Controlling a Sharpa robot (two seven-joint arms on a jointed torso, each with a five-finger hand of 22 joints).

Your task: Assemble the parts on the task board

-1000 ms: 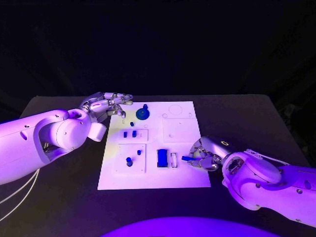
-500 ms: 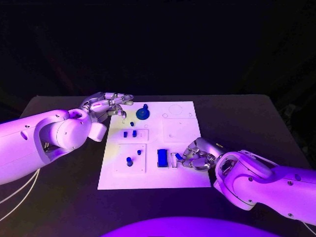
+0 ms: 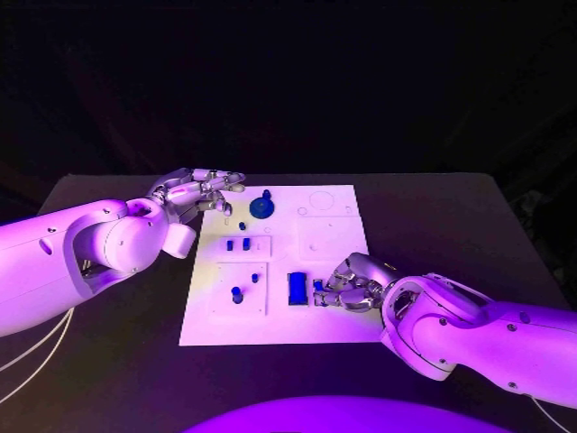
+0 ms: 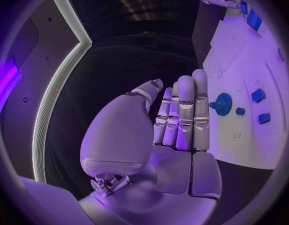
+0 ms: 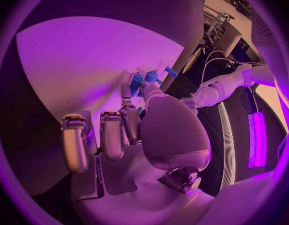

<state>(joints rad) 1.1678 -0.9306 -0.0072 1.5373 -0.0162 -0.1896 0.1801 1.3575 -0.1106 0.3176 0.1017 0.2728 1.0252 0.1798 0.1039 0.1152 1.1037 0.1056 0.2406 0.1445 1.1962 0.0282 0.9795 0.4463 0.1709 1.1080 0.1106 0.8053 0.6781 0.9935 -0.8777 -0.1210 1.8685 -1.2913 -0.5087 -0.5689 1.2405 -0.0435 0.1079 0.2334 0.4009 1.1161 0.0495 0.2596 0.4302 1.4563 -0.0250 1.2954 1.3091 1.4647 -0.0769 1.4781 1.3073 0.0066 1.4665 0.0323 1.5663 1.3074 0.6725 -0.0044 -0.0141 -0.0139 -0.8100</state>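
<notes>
The black table [image 3: 106,361] carries the white task board [image 3: 334,325] at its middle, and beyond the far edge the room is dark. Two hands work over it. Nearest, at about four o'clock from the board's middle, the right hand [image 3: 344,287] sits over the board's near right part with its fingers curled together around a small blue part [image 3: 318,286]; the right wrist view shows blue pieces [image 5: 137,79] at the fingertips. Just at its nine o'clock lies one upright blue rectangular block [image 3: 297,288]. Further toward nine o'clock, a raised white tile [image 3: 221,302] holds two small blue parts [image 3: 237,293]. Beyond that, a second tile [image 3: 259,253] holds two short blue pegs [image 3: 238,244]. Farther still, one round blue gear [image 3: 261,207] lies near the board's far edge, with one small blue knob [image 3: 242,225] beside it. At eleven o'clock the left hand [image 3: 195,192] hovers at the board's far left corner, fingers loosely apart and holding nothing
</notes>
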